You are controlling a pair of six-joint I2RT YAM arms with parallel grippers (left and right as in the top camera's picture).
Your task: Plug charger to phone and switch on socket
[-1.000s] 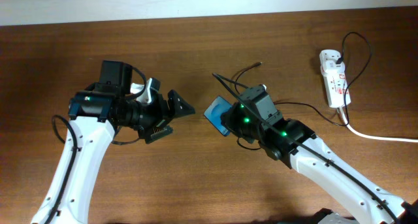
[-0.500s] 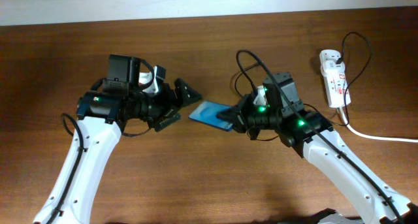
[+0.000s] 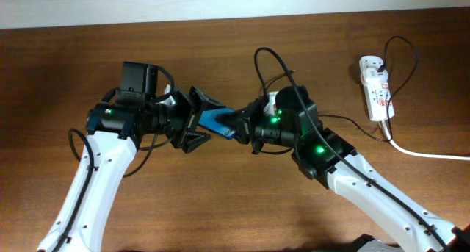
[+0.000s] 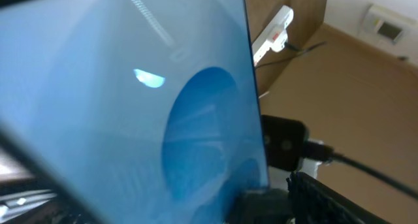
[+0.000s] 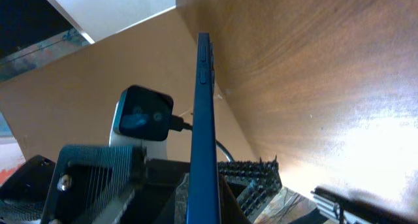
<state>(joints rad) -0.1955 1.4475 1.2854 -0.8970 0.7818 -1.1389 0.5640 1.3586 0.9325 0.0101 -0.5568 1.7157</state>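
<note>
Jaws first, from overhead. The right gripper (image 3: 241, 126) is clamped on the right end of the phone (image 3: 215, 120), which is held tilted above the table (image 3: 220, 200) at mid-scene. The left gripper (image 3: 196, 120) has its jaws spread wide with the phone's left end between them; whether they touch it is too hidden to call. The charger (image 3: 352, 120) trails over the table from the right arm toward the socket (image 3: 374, 87) at the far right, near a white cable (image 3: 429, 154). I cannot find its plug tip.

From the left wrist, the phone's (image 4: 130, 106) blue screen fills about the left two-thirds of the view, so it sits deep between that gripper's jaws. The socket (image 4: 274, 31) shows small beyond it. A left finger is visible at the bottom right here.

From the right wrist, the phone (image 5: 201, 132) is edge-on, rising from between the ribbed pads (image 5: 251, 178). Its side buttons (image 5: 208, 61) are clear of the grip.

This looks like a hand-over. To do it well, I judge the left jaws should close squarely on the long edges, off the buttons. That grip should be firm before the right lets go. The port end must stay bare, and the freed arm then has to find the plug tip.
</note>
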